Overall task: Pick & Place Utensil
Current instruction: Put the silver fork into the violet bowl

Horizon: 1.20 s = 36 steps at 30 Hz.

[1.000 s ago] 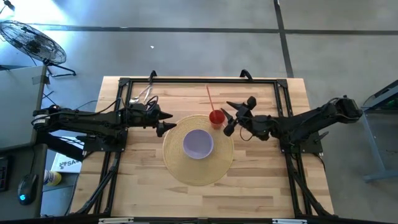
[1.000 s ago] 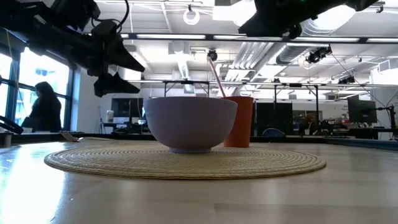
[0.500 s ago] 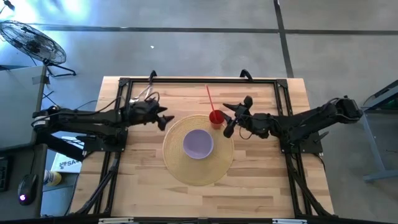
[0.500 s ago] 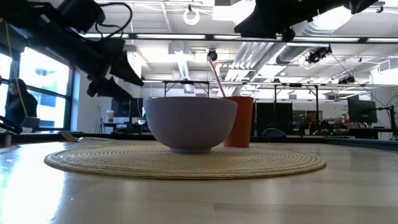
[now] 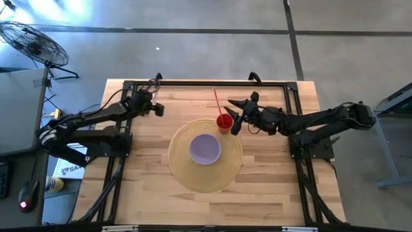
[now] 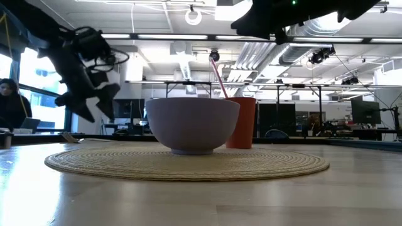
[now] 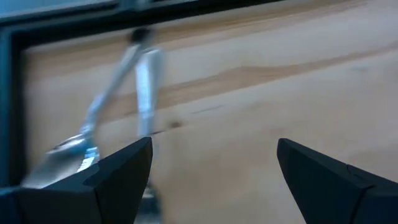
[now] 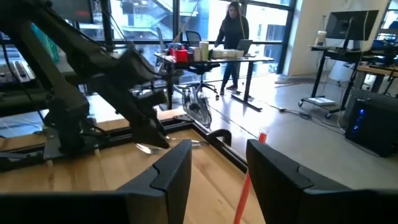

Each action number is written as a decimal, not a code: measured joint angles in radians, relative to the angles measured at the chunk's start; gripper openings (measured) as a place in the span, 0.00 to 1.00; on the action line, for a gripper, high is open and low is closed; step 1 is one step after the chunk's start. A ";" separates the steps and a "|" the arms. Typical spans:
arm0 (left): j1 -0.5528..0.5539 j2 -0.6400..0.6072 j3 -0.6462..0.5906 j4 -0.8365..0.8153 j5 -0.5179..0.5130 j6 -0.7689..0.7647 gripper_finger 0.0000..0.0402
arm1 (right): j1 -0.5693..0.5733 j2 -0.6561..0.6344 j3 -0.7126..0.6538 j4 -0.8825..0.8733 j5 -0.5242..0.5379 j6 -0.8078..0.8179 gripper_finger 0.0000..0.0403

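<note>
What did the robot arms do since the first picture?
The left gripper swung away from the mat to the far-left corner, over the utensils, fingers open. The right gripper edged toward the far side by the red cup. The bowl stayed put.

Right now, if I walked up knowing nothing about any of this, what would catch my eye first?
Probably the lavender bowl in the middle of a round woven mat, with a red cup and its straw at the mat's far edge. Then the two dark arms: the left gripper, open, hangs over metal utensils by the far-left corner, the right gripper beside the cup.
</note>
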<state>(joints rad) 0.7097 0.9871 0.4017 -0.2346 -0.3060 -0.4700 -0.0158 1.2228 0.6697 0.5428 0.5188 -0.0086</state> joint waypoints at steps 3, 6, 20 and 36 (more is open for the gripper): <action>0.065 0.077 0.000 0.018 -0.008 -0.004 0.85 | -0.018 0.000 0.000 0.012 -0.019 0.000 0.35; 0.112 0.148 -0.001 0.074 -0.014 0.023 0.85 | -0.034 0.000 0.000 0.025 -0.021 0.000 0.35; 0.155 0.241 0.096 -0.011 0.048 0.071 0.67 | -0.102 0.000 0.000 0.145 -0.023 -0.054 0.35; 0.104 0.395 0.096 0.067 -0.182 -0.027 0.47 | -0.167 0.000 0.000 0.297 -0.138 -0.118 0.35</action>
<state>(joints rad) 0.8140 1.3819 0.4980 -0.1678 -0.4877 -0.4972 -0.1824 1.2228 0.6697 0.8397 0.3811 -0.1265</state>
